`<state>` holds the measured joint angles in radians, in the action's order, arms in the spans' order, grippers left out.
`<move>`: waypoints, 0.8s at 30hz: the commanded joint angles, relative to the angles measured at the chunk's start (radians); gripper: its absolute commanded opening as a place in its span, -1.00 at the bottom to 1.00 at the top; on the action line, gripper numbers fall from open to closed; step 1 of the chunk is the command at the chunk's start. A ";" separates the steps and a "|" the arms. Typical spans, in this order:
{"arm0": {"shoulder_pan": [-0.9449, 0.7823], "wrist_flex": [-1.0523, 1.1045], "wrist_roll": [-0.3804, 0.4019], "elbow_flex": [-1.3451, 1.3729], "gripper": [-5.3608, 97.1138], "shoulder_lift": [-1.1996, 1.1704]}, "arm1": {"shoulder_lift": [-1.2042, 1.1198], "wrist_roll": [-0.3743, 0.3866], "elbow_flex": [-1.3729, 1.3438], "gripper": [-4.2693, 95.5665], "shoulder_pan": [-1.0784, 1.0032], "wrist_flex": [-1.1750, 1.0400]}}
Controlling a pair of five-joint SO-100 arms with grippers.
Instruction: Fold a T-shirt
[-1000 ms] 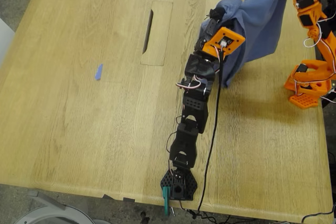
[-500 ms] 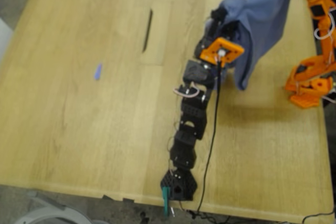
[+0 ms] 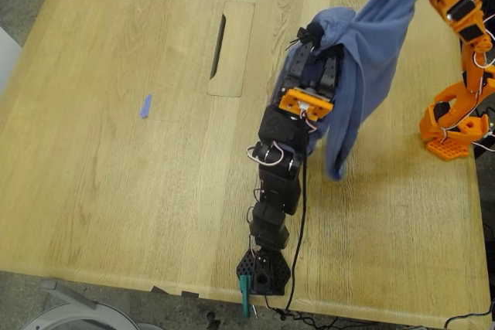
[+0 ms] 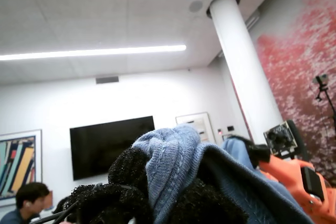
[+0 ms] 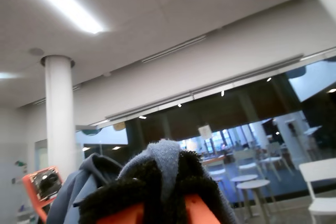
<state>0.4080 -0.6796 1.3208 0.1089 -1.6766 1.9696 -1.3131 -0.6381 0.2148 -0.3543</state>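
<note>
Blue T-shirt [image 3: 371,59] aloft | both end effectors pinch its edges | table [image 3: 116,191] open

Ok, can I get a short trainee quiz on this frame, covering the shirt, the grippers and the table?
1. True or false: the T-shirt lies flat on the table.
2. My first gripper is: A) shut on the T-shirt; B) open above the table; C) shut on a cable.
3. Fill in: the blue scrap lies toward the exterior view's ____ of the black arm.
Key: 1 false, it hangs lifted between my first gripper and my second gripper; 2 A; 3 left.
</note>
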 commanded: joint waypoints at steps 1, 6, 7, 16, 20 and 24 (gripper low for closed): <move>0.020 0.008 0.028 -0.006 -0.90 -0.124 | 0.006 -0.009 0.043 -0.92 0.023 -0.020; 0.021 -0.035 0.103 -0.005 -0.90 -0.170 | 0.008 -0.049 0.109 -0.92 0.046 -0.098; 0.021 -0.035 0.121 -0.005 -0.90 -0.173 | 0.008 -0.072 0.112 -0.92 0.069 -0.104; 0.150 -0.060 0.183 0.015 -0.90 -0.192 | -0.003 -0.206 0.112 -0.92 0.216 -0.064; 0.202 -0.077 0.181 0.026 -0.90 -0.202 | 0.003 -0.235 0.118 -0.92 0.239 -0.087; 0.218 -0.083 0.178 0.026 -0.90 -0.213 | 0.012 -0.255 0.173 -0.92 0.210 -0.144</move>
<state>0.6121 -0.7624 1.4910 0.1396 -1.8040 1.9666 -1.5555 -0.5231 0.4357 -0.4817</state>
